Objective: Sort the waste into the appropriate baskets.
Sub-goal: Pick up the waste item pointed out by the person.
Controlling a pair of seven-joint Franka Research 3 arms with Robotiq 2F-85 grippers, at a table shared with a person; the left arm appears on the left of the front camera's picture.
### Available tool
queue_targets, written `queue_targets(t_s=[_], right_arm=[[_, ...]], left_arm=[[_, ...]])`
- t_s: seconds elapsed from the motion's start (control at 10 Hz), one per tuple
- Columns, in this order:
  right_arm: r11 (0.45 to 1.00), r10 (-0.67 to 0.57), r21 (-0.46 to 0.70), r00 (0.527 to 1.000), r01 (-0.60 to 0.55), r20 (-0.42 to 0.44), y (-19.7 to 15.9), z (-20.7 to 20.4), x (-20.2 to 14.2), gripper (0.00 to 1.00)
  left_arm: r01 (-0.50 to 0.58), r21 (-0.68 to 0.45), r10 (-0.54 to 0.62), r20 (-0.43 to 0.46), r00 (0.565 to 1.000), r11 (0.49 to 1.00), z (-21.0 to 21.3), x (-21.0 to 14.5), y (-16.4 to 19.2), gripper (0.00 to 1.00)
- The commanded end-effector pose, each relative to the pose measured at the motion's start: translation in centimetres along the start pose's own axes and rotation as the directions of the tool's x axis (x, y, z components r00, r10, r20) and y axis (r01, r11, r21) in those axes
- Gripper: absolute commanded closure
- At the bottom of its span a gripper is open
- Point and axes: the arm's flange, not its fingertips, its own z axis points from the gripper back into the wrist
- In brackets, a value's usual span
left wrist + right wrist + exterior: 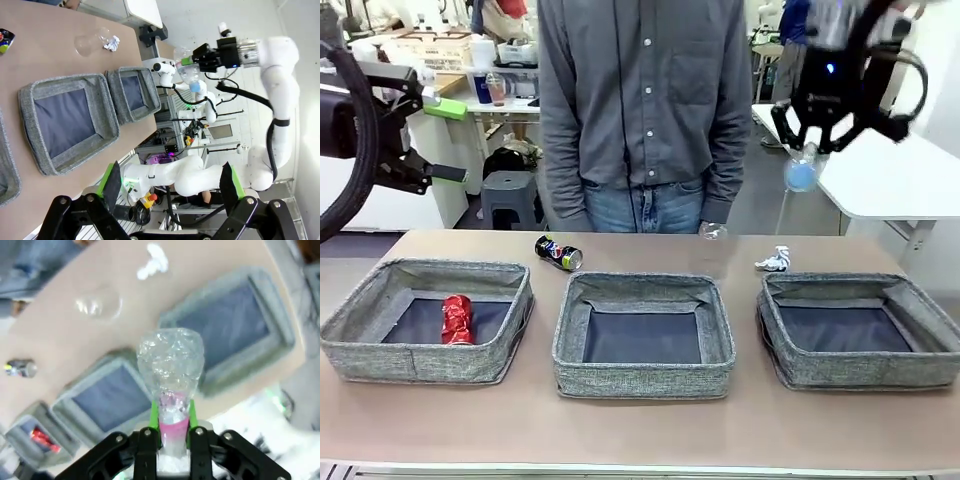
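The clear plastic bottle (171,357) is clamped partway along its length between the pads of the right hand (173,415), high in the upper right of the front frame. A crushed red can (457,318) lies in the left basket (420,365), lower left. The left hand (171,182) hangs wide open and empty, upper left.

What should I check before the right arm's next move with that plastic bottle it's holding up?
1. Grip: right gripper shut on the clear plastic bottle: ok.
2. Bottle directly over a basket: cannot tell.
3. Room to drop: right basket empty: ok.
4. Other arm: left gripper open, raised clear of the baskets: ok.
5. Shared space: person not reaching over the table: ok.
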Motion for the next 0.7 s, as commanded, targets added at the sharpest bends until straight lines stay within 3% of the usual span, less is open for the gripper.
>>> queue_targets(t_s=[0.0,0.1,0.3,0.6], right_arm=[[0.983,-0.142,-0.125,0.989,0.137,-0.032,7.3,3.0,-1.3,0.78],[0.978,-0.165,-0.133,0.986,0.161,-0.017,9.7,4.2,-3.4,0.78],[0.980,-0.106,-0.172,0.994,0.105,0.000,13.3,7.1,-8.0,0.78],[0.975,0.080,-0.215,0.994,-0.063,0.069,16.3,11.0,-14.6,0.78]], left_arm=[[-0.008,-0.008,0.008,-0.001,1.000,1.000,0.1,0.0,-0.4,0.00],[-0.008,-0.008,0.008,-0.001,1.000,1.000,0.1,0.0,-0.4,0.00],[-0.008,-0.008,0.008,-0.001,1.000,1.000,0.1,0.0,-0.4,0.00],[-0.008,-0.008,0.008,-0.001,1.000,1.000,0.1,0.0,-0.4,0.00]])
